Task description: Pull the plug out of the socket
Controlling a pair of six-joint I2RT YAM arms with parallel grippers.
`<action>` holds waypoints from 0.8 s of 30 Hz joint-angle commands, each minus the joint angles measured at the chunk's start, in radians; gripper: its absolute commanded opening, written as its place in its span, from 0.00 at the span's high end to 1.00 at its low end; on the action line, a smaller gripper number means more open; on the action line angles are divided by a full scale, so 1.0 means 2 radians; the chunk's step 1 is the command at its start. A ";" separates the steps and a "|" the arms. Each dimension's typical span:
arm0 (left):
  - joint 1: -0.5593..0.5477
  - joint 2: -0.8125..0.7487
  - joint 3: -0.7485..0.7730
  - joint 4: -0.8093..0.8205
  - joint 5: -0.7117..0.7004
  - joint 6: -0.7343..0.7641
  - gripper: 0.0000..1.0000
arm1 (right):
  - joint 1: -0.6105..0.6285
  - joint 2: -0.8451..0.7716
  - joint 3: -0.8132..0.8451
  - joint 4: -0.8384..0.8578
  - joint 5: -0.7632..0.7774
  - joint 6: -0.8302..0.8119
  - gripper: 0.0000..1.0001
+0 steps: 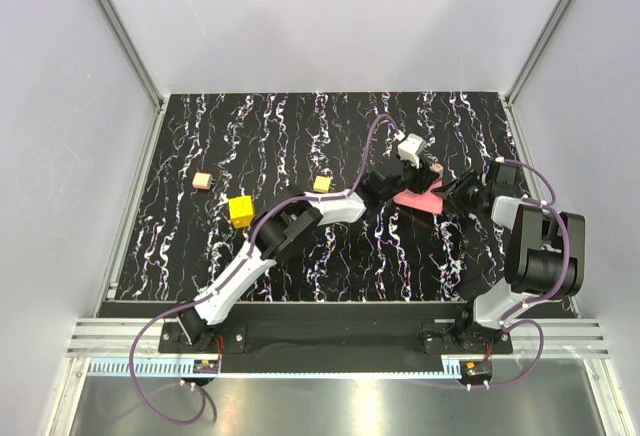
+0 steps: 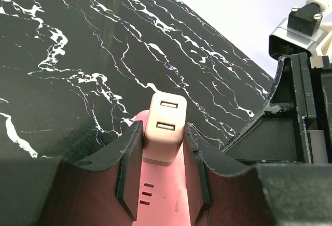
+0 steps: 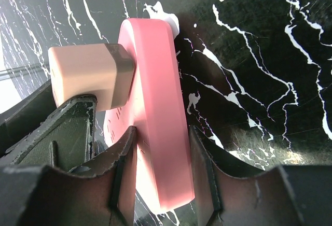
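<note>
Your left gripper (image 2: 162, 132) has its fingers pressed onto the two flanks of the plug (image 2: 166, 113). They pinch the plug low on its body, just above where it enters the socket (image 3: 155, 81). Your right gripper (image 3: 162, 138) pinches the pink socket across its narrow sides, right beside the plug. The pair sits between the two arms, right of the middle of the table (image 1: 200, 136).

To do the pull well, I judge that you should draw the left hand straight back along the plug's own axis. Don't go sideways, since a slanted pull would likely bind the pins or twist the socket out of the right fingers. Brace the right hand against the pull. The left grip looks shallow, so a slow, steady draw should be safer than a jerk.

Counting from near to far:
- Two grippers, both gripping.
- One yellow block (image 1: 240, 210), nearest the bases.
- One socket with one plug seated in it.
- One small tan block (image 1: 322, 184) and one peach block (image 1: 203, 182), well apart from each other.
- One white-and-silver part of the left arm, farthest out, just beyond the grippers.
</note>
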 commanded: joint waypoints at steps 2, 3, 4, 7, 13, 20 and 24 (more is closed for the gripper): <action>-0.018 -0.040 0.035 0.044 -0.003 0.003 1.00 | 0.005 0.017 -0.011 -0.081 0.101 -0.027 1.00; -0.016 -0.038 0.039 0.044 -0.002 -0.008 1.00 | 0.005 0.018 -0.011 -0.081 0.102 -0.027 1.00; -0.011 -0.032 0.040 0.046 0.000 -0.018 1.00 | 0.006 0.017 -0.011 -0.081 0.102 -0.027 1.00; 0.008 -0.011 0.048 0.069 0.020 -0.086 1.00 | 0.007 0.017 -0.011 -0.082 0.105 -0.028 1.00; 0.014 -0.019 0.042 0.058 0.005 -0.075 1.00 | 0.009 0.016 -0.009 -0.085 0.108 -0.028 1.00; 0.023 -0.023 0.026 0.080 0.003 -0.092 1.00 | 0.011 0.016 -0.008 -0.086 0.110 -0.029 1.00; 0.034 -0.022 0.016 0.089 0.006 -0.107 1.00 | 0.012 0.016 -0.008 -0.086 0.110 -0.029 1.00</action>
